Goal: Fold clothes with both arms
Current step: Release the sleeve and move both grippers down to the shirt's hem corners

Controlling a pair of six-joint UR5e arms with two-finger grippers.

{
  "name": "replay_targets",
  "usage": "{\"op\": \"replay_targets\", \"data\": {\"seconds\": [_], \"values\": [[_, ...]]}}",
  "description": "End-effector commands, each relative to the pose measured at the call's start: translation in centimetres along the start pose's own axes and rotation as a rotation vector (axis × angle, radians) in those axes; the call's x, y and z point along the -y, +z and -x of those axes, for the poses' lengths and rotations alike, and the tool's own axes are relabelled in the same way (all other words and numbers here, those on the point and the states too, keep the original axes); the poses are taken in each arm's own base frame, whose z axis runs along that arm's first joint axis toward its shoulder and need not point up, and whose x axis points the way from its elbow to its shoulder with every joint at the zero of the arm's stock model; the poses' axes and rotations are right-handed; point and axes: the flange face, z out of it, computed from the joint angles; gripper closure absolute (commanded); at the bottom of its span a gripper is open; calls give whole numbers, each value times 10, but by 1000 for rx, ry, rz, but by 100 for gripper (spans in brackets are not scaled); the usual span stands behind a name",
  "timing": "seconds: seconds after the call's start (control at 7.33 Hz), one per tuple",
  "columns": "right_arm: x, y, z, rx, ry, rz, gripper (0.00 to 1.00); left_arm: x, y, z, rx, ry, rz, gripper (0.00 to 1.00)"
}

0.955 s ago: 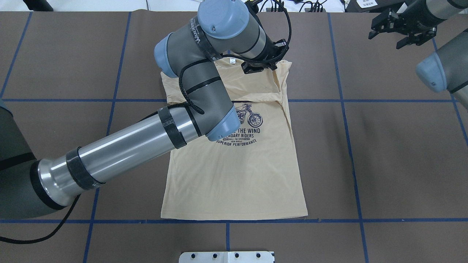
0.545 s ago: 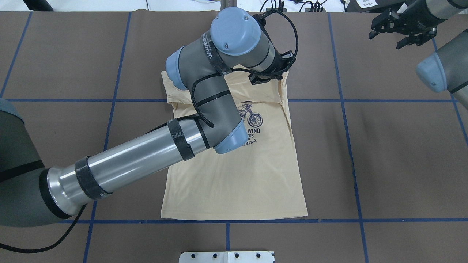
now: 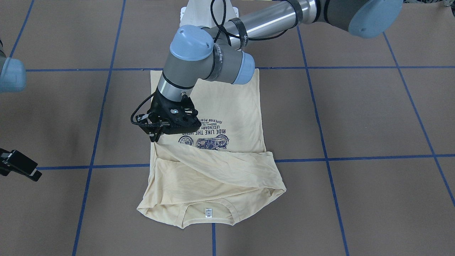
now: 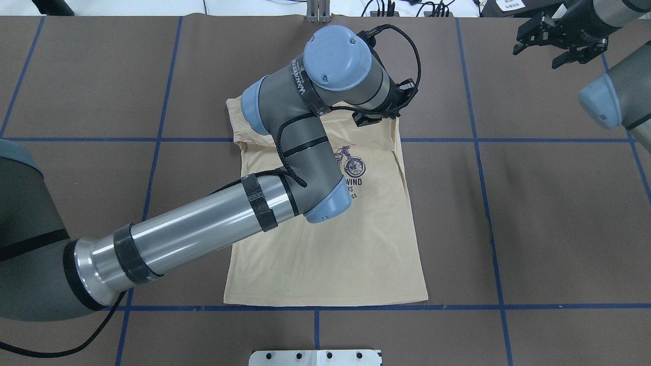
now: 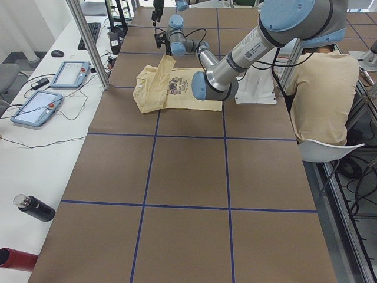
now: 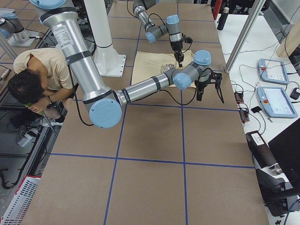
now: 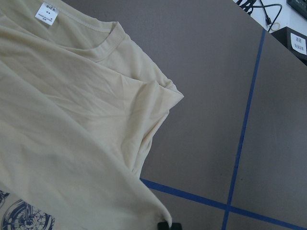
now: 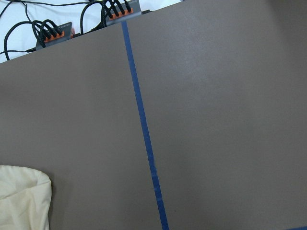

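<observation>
The cream-yellow shirt (image 4: 330,264) lies print up on the brown table, hem toward the robot's base. Its collar end with the white neck label (image 3: 208,212) is toward the far side, and its sleeves are folded in. My left gripper (image 3: 155,137) is shut on a fabric edge at the shirt's side near the print and holds a fold lifted off the cloth. The left wrist view shows that edge running to the fingertips (image 7: 165,225). My right gripper (image 4: 536,53) hangs open and empty over bare table at the far right, well away from the shirt.
Blue tape lines divide the table into squares. A white base plate (image 4: 315,357) sits at the near edge. Cables and plugs (image 4: 396,7) line the far edge. A person (image 5: 321,94) sits beside the table. Tablets (image 5: 35,106) and bottles (image 5: 35,208) lie on a side bench.
My left gripper has moved toward the robot's base and slightly right, drawing the held fabric over the shirt; the arm now hides the neck label from overhead. The right arm has not moved.
</observation>
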Motion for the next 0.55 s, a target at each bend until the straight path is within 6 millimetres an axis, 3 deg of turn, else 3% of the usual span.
{"op": "replay_targets", "data": {"seconds": [0.0, 0.14, 0.27, 0.41], "values": [[-1, 1, -1, 0, 11, 2, 4, -7, 9, -9, -18, -57, -2, 59], [-2, -1, 2, 4, 14, 3, 3, -8, 5, -14, -25, -56, -2, 45], [-5, -5, 8, 22, 22, 14, 3, -8, -2, -17, -37, -50, 3, 43], [-29, -2, 33, 47, 89, 35, 2, -9, -14, -10, -52, -47, 9, 43]]}}
